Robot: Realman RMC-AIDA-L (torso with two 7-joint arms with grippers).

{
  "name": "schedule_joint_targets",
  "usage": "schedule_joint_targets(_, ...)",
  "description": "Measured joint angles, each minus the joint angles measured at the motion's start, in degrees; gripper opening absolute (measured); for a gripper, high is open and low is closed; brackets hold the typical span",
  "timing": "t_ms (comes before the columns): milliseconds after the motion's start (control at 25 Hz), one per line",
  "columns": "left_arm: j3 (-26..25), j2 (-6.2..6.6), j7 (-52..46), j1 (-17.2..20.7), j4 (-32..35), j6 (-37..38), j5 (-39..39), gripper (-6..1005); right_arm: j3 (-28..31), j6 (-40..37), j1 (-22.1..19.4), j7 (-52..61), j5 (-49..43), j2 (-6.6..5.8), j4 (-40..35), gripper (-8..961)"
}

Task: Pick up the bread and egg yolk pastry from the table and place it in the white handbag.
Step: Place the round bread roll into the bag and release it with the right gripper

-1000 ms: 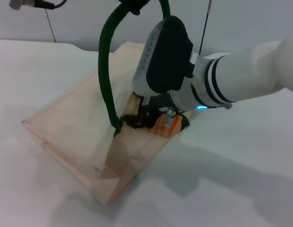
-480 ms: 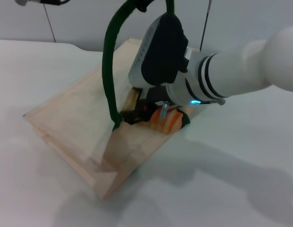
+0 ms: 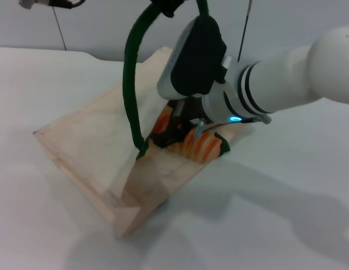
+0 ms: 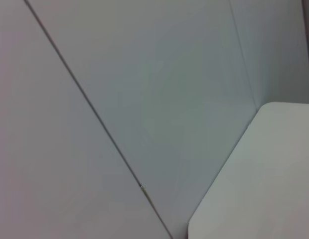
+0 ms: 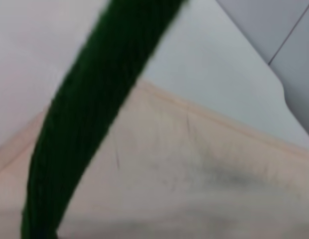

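Observation:
The white handbag [image 3: 95, 146] lies tilted on the table, and its dark green handles [image 3: 131, 84] are pulled up to the top edge of the head view. There my left gripper [image 3: 166, 5] shows only as a dark tip on the handles. My right gripper [image 3: 177, 132] is at the bag's mouth, open at the bread [image 3: 201, 145], whose orange-red stripes show on both sides of the black fingers. The right wrist view shows a green handle [image 5: 94, 114] across the bag's cream fabric [image 5: 204, 169]. The egg yolk pastry is out of view.
The white table [image 3: 287, 214] stretches around the bag, with a grey wall [image 3: 95, 22] behind it. The left wrist view shows only that wall [image 4: 119, 99] and a table corner [image 4: 264, 179]. My right forearm [image 3: 287, 79] reaches in from the right.
My right gripper has shifted slightly up and to the right at the bag's mouth, and more of the striped bread shows. The bag has shifted a little with it.

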Motion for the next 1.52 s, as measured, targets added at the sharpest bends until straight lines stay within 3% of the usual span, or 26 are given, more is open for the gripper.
schedule_joint_targets(560,-0.72,0.01,-0.4,2.55,0.0,0.61,3.06,146,0.75,-6.94,-0.59,1.32,-0.8,-0.4,-0.45,880)
schedule_joint_targets(720,-0.71,0.06,-0.35,2.97,0.0,0.68,3.14,147,3.43,-9.2,-0.99,1.94,-3.84,-0.44,-0.79,880)
schedule_joint_targets(960,-1.41,0.08,-0.17,3.06,0.0,0.78,3.14,148,9.28,-14.53,-4.59,3.21,-11.76,-0.43,-6.89,879)
schedule_joint_targets(1520,-2.3,0.2,0.77,4.66,-0.63,1.86,3.14,152,16.86,-22.57,-11.83,6.06,-22.91,-0.45,-15.43,879)
